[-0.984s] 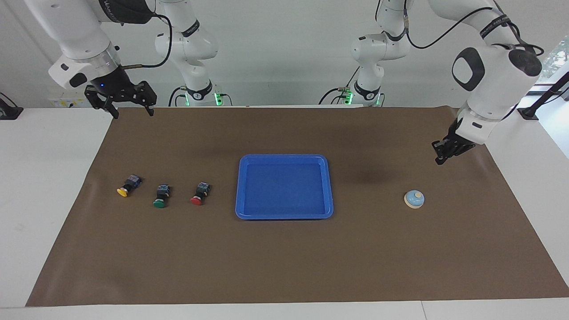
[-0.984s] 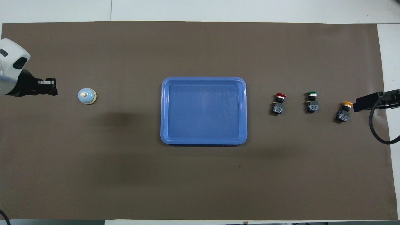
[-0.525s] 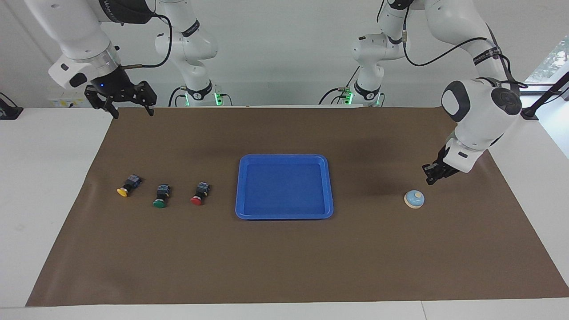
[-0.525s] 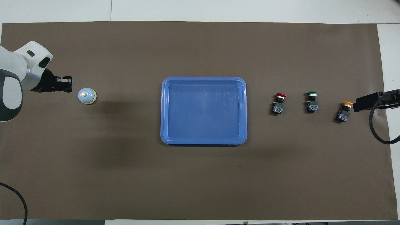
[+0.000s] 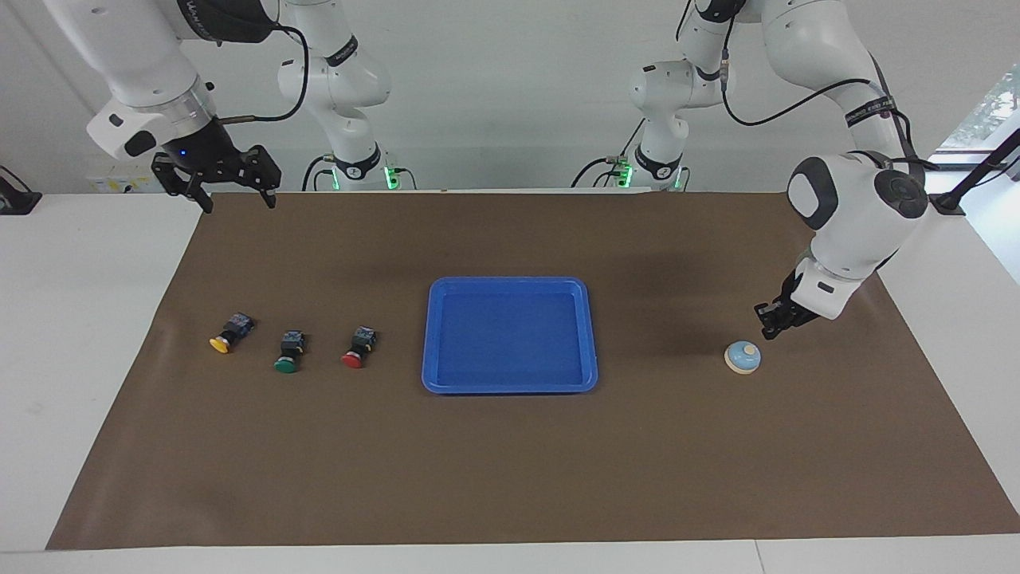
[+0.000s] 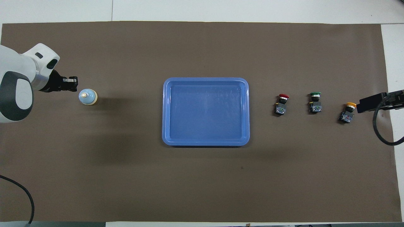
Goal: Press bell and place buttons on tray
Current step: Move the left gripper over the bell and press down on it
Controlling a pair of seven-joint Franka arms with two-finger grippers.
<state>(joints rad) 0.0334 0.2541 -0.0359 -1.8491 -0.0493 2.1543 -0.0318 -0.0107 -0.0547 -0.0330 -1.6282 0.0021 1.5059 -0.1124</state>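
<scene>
Reading the facing view from its left edge, the right gripper (image 5: 235, 195) hangs in the upper left of the frame over the corner of the brown mat (image 5: 510, 470), fingers spread wide and empty, in the same spot it held a second ago; that arm waits. Below it, at middle left, the three buttons lie on their sides in a row on the mat: the yellow button (image 5: 227, 333) toward the frame's edge, then the green button (image 5: 288, 352), then the red button (image 5: 358, 347) just short of the tray. None has shifted. The tray (image 5: 509, 384) sits at the centre of the frame, blue and with nothing in it, so the placing part of the task has not begun. At middle right the bell (image 5: 743, 357) rests on the mat where it was. What has changed is the left gripper (image 5: 770, 322): a second ago it was higher and further toward the right edge of the frame, and it has since dropped and swung in, so that its fingertips, pressed together, now hang just above and beside the bell without touching it. I judge this to be the approach for the press: a shut tip suits pushing the cream knob, and a short move over and down looks to be all that remains.
</scene>
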